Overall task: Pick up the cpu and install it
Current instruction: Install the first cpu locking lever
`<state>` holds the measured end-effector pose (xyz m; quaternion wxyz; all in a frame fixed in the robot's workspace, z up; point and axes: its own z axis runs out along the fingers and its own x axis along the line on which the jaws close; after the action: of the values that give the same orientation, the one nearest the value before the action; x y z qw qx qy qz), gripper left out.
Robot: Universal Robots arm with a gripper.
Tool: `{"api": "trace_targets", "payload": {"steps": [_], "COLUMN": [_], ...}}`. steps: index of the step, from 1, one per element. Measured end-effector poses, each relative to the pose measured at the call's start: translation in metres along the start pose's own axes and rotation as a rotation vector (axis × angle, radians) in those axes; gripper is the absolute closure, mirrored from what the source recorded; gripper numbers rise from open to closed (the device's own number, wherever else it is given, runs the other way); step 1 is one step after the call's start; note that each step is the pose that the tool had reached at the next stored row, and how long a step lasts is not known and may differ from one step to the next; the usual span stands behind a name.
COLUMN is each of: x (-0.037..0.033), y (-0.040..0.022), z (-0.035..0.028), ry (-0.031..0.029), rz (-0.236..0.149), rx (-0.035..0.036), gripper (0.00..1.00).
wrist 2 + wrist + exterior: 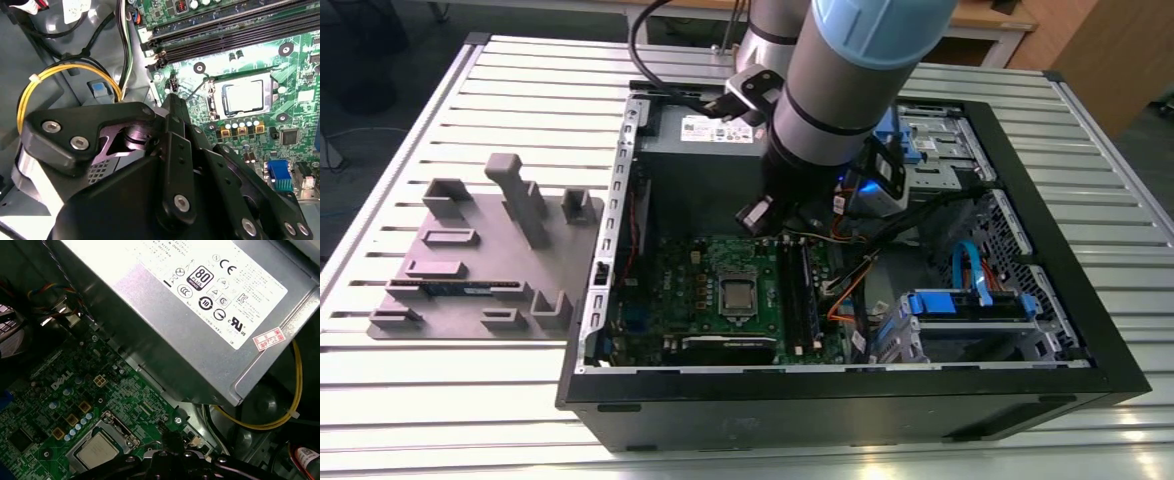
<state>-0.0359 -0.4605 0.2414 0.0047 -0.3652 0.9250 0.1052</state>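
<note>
The cpu (738,293) lies flat in the metal-framed socket of the green motherboard (670,275), silver top up. It also appears in both wrist views, cpu (243,96) and cpu (97,451). My gripper (767,215) hangs inside the open computer case, above the board's far edge and just beyond the socket, apart from the chip. Its black fingers meet in one narrow tip in both wrist views, gripper (172,100) and gripper (170,439), with nothing between them.
A grey power supply (200,315) with a white label sits close behind the gripper. Yellow cables (30,95) and a blue drive caddy (967,305) lie toward the exterior view's right. Memory slots (225,35) run along one side of the socket. A grey fixture plate (467,260) stands outside the case (1067,260).
</note>
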Motion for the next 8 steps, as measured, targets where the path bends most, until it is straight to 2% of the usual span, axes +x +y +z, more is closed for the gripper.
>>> {"api": "trace_targets", "payload": {"steps": [4, 8], "x": [-0.002, -0.0028], "y": [-0.0003, 0.0003], "z": [0.0003, 0.0037], "ry": [0.0009, 0.0025], "rz": [-0.003, -0.005], "rx": [-0.0003, 0.0009], "gripper": [0.89, 0.89]}}
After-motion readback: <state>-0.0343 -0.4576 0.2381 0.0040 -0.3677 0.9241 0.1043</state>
